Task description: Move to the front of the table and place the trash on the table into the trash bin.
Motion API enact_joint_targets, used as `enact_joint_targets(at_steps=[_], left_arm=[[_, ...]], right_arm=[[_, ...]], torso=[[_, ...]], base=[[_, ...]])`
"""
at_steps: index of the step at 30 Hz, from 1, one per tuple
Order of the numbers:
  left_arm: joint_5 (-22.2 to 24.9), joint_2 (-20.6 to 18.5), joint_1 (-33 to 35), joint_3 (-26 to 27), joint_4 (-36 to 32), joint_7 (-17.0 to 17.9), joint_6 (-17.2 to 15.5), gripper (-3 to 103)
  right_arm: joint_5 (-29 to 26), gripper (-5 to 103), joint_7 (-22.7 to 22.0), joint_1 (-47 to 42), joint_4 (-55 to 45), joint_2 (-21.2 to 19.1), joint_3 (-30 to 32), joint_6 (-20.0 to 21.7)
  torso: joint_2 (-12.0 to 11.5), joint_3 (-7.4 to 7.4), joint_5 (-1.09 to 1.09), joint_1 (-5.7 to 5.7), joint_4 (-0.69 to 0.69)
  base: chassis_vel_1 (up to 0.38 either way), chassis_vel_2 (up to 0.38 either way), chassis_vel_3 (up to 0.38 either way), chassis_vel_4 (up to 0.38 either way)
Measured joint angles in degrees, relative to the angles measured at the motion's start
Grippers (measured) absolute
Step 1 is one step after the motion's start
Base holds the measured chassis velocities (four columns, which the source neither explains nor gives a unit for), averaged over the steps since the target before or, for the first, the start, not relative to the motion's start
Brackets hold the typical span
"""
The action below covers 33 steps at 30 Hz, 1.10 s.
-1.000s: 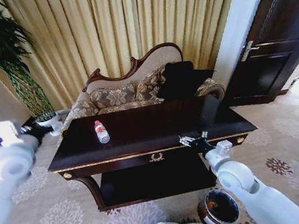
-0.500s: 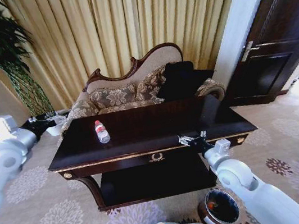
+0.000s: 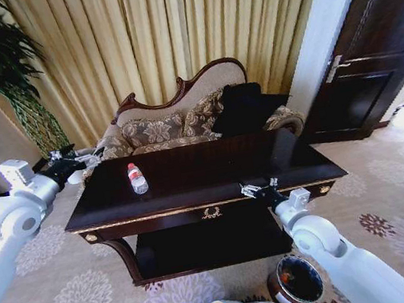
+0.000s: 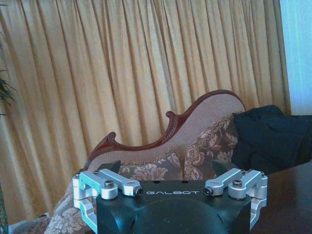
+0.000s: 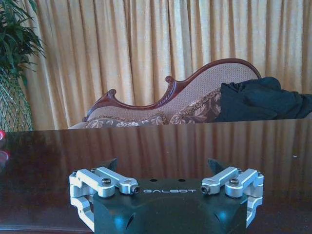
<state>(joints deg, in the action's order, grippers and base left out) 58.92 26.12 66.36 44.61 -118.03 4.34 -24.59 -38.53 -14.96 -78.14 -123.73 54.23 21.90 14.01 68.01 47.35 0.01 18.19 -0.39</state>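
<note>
Near the left end of the large dark glossy wooden table w/ gold trim (image 3: 190, 176) lies the clear plastic bottle w/ red cap and label (image 3: 137, 178), on its side, nothing touching it. Left gripper (image 3: 72, 158) hangs just off the table's back left corner, fingers spread wide, holding nothing. Right gripper (image 3: 260, 188) is at the front edge, right of the gold emblem, also wide open and empty. Small round dark-brown trash bin (image 3: 296, 281) stands on the carpet in front of the table, twd its right end.
</note>
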Motion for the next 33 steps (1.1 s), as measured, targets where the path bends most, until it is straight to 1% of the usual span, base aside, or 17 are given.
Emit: enact_joint_targets(at_steps=[3, 8, 10, 12, 13, 15, 17, 19, 20, 23, 24, 26, 27, 28, 30, 32, 33], left_arm=[[-0.03, -0.28, -0.12, -0.01, 0.01, 0.06, -0.04, 100], [0.07, -2.28, -4.86, -1.92, 3.18, -0.16, 0.15, 100], [0.22, -4.45, -6.81, -2.29, 6.74, -0.96, 1.17, 100], [0.15, -6.63, -7.94, -2.30, 11.27, -2.31, 4.00, 100], [0.15, -6.63, -7.94, -2.30, 11.27, -2.31, 4.00, 100], [-1.92, -6.38, -7.85, -2.52, 13.44, -3.18, 6.10, 100], [-3.11, -5.49, -7.41, -2.65, 13.50, -3.29, 6.46, 100], [-6.62, -2.46, -5.26, -2.87, 12.46, -3.32, 6.75, 100], [-6.62, -2.46, -5.26, -2.87, 12.46, -3.32, 6.75, 100], [-16.50, 4.64, -1.99, -3.77, 12.06, -2.71, 8.18, 100], [-16.50, 4.64, -1.99, -3.77, 12.06, -2.71, 8.18, 100], [-22.19, 9.97, -1.48, -4.32, 11.71, 0.53, 7.00, 100], [-22.19, 9.97, -1.48, -4.32, 11.71, 0.53, 7.00, 100], [-24.24, 13.00, -1.67, -4.70, 10.85, 4.12, 4.33, 100], [-25.57, 16.61, -2.23, -5.54, 9.86, 7.92, 3.55, 100], [-25.84, 17.53, -2.33, -5.84, 9.64, 8.39, 3.79, 100], [-26.27, 19.24, -2.37, -6.36, 9.22, 8.79, 4.29, 100]], right_arm=[[-0.10, 100, 0.01, 0.00, -0.05, -0.19, 0.08, -0.02], [-1.41, 100, -0.37, 0.16, -0.83, -1.32, 0.56, -0.03], [-2.31, 100, -0.49, 0.92, -0.94, -2.12, 0.39, 0.02], [-3.50, 100, -0.31, 2.50, -0.50, -2.90, -0.74, 0.24], [-3.50, 100, -0.31, 2.50, -0.50, -2.90, -0.74, 0.24], [-4.19, 100, 0.10, 3.71, 0.01, -3.16, -1.67, 0.49], [-4.39, 100, 0.22, 3.92, 0.05, -3.24, -1.82, 0.57], [-4.73, 100, 0.25, 3.89, 0.03, -3.68, -1.82, 0.64], [-4.73, 100, 0.25, 3.89, 0.03, -3.68, -1.82, 0.64], [-5.49, 100, 0.13, 3.98, -0.02, -4.72, -1.53, 0.65], [-5.49, 100, 0.13, 3.98, -0.02, -4.72, -1.53, 0.65], [-6.10, 100, -0.08, 4.30, -0.07, -5.25, -1.53, 0.65], [-6.10, 100, -0.08, 4.30, -0.07, -5.25, -1.53, 0.65], [-6.40, 100, -0.11, 4.52, -0.06, -5.53, -1.68, 0.69], [-6.84, 100, -0.18, 5.00, 0.13, -5.77, -1.98, 0.93], [-7.00, 100, -0.22, 5.15, 0.20, -5.77, -2.08, 1.00], [-7.44, 100, -0.39, 5.40, 0.27, -5.79, -2.19, 1.26]], torso=[[0.00, 0.00, 0.00, 0.00, 0.00], [0.00, 0.00, 0.00, 0.00, -0.02], [0.00, 0.00, 0.00, 0.00, -0.05], [0.00, 0.00, 0.01, 0.00, 0.00], [0.00, 0.00, 0.01, 0.00, 0.00], [0.00, 0.00, 0.01, 0.00, 0.03], [0.00, 0.00, 0.01, 0.00, 0.03], [0.00, 0.00, -0.01, 0.00, -0.02], [0.00, 0.00, -0.01, 0.00, -0.02], [0.00, 0.00, 0.00, 0.00, -0.01], [0.00, 0.00, 0.00, 0.00, -0.01], [0.00, 0.00, -0.02, 0.00, 0.00], [0.00, 0.00, -0.02, 0.00, 0.00], [0.00, 0.00, -0.02, 0.00, 0.00], [0.00, 0.00, 0.00, 0.00, -0.01], [0.00, 0.00, 0.01, 0.00, -0.02], [0.00, 0.01, 0.02, 0.00, -0.03]], base=[[0.000, 0.000, 0.000, 0.000], [0.000, 0.000, 0.000, 0.000], [0.000, 0.000, 0.000, 0.000], [0.000, 0.000, 0.000, 0.000], [0.000, 0.000, 0.000, 0.000], [0.000, 0.000, 0.000, 0.000], [0.000, 0.000, 0.000, 0.000], [0.000, 0.000, 0.000, 0.000], [0.000, 0.000, 0.000, 0.000], [0.000, 0.000, 0.000, 0.000], [0.000, 0.000, 0.000, 0.000], [0.000, 0.000, 0.000, 0.000], [0.000, 0.000, 0.000, 0.000], [0.000, 0.000, 0.000, 0.000], [0.000, 0.000, 0.000, 0.000], [0.000, 0.000, 0.000, 0.000], [0.000, 0.000, 0.000, 0.000]])
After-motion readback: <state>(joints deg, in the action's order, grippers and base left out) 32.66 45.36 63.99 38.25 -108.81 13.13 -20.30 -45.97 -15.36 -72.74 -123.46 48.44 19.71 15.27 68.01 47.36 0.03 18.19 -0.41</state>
